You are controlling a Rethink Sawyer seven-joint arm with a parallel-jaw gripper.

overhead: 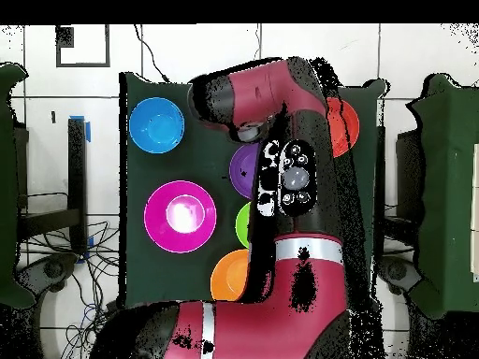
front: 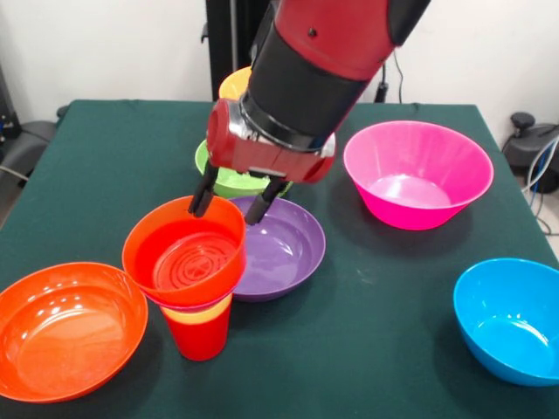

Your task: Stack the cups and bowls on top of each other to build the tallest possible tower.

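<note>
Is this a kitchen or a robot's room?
Probably a robot lab, not a kitchen. A red and black robot arm works over a table with a dark green cloth. Cables trail on the tiled floor, and the plastic bowls, like the pink bowl, are empty.

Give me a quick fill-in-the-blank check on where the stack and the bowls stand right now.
1. The tower stands on a ____ cup as its base.
2. The gripper hangs over the far rim of the tower's top bowl, which is ____ in colour.
3. Right beside the tower lies the shallow ____ bowl.
4. The blue bowl sits ____ from the tower, untouched.

Missing words: red; orange-red; purple; apart
</note>
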